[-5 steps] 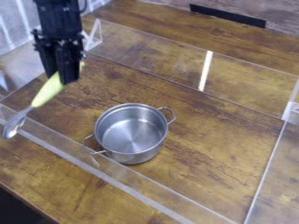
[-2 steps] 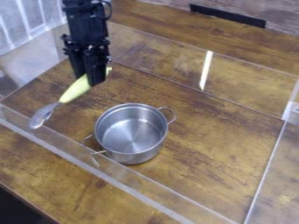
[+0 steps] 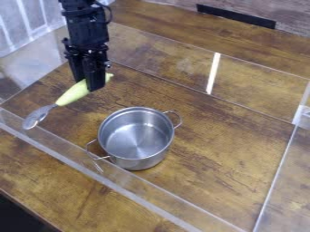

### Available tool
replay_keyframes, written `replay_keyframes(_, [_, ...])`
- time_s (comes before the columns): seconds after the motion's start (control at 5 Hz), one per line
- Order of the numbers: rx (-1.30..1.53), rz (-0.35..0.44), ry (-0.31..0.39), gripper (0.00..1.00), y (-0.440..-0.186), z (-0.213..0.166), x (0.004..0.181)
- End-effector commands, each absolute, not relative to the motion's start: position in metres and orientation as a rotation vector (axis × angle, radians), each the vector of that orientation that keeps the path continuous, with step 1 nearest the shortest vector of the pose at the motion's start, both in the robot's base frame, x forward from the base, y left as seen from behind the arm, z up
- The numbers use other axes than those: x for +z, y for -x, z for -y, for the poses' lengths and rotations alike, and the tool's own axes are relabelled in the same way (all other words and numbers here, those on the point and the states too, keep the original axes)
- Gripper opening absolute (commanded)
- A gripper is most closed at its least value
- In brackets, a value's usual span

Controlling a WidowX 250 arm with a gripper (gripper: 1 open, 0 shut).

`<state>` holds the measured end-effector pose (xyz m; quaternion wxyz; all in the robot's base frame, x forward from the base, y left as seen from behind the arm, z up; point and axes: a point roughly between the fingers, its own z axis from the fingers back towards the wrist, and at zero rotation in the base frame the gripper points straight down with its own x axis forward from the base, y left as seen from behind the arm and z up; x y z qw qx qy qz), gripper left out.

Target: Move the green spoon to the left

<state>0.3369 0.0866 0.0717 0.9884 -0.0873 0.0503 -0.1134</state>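
A: Camera view, upper left of the frame. Black robot gripper (image 3: pixel 91 80) hangs nearly straight down from its dark arm, fingers drawn in narrow and pinched on the upper end of the green spoon (image 3: pixel 61 100), a small spoon with a thick yellow-green plastic handle and a shiny round metal bowl.

B: Spoon's attitude?

A: Slanted. Handle top sits between the fingers; the rest runs down and toward the left edge of the frame, metal bowl lowest, at the left. Whether the bowl touches the wood or hangs just above it, I cannot tell.

B: What lies around it?

A: Below and right of the gripper, near centre frame, a round steel two-handled pot (image 3: pixel 136 137) stands upright and open, apart from the spoon. Both sit inside a clear acrylic tray wall (image 3: pixel 169 201) that frames the work area on a dark brown wooden table (image 3: pixel 230 145). A bright glare streak crosses the wood at upper right.

B: Spoon relative to pot?

A: Upper left of it, no contact.
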Motion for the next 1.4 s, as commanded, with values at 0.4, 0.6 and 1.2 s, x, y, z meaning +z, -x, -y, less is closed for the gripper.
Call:
replay_keyframes(0.4, [-0.101,-0.037,0.174,0.0,-0.322,-0.134,0.068])
replay_keyframes(0.6, [-0.052,-0.022,0.17,1.0,-0.328,-0.141,0.058])
replay_keyframes(1.2, [-0.012,-0.01,0.18,0.0,-0.336,-0.134,0.06])
